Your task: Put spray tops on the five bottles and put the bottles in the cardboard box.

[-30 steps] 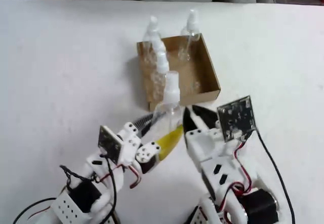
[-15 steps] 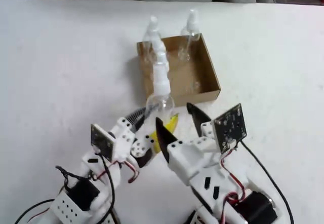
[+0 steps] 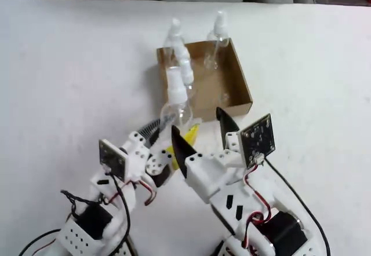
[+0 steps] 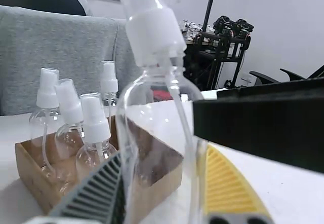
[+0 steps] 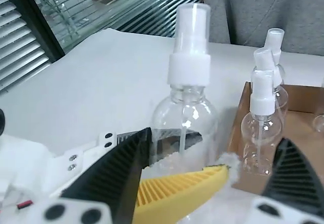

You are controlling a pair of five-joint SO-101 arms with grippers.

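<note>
My left gripper (image 3: 177, 128) is shut on a clear bottle (image 3: 175, 112) that wears a white spray top (image 3: 175, 83); the bottle leans toward the near wall of the cardboard box (image 3: 240, 82). In the left wrist view the bottle (image 4: 162, 112) sits between the grey ribbed finger (image 4: 96, 198) and the yellow finger (image 4: 228, 188). My right gripper (image 3: 197, 124) stands open just behind it, black fingers (image 5: 114, 176) spread wide, the bottle (image 5: 187, 117) ahead between them. Several capped bottles (image 3: 184, 65) stand in the box (image 4: 30, 158).
One more capped bottle (image 3: 219, 27) stands at the box's far right corner. The right part of the box floor (image 3: 223, 85) is bare. White table (image 3: 75, 65) spreads open on both sides of the box. A grey sofa runs along the table's far edge.
The left gripper carried the bottle leftward and toward the box. The right gripper swung left beside it and spread its fingers wide.
</note>
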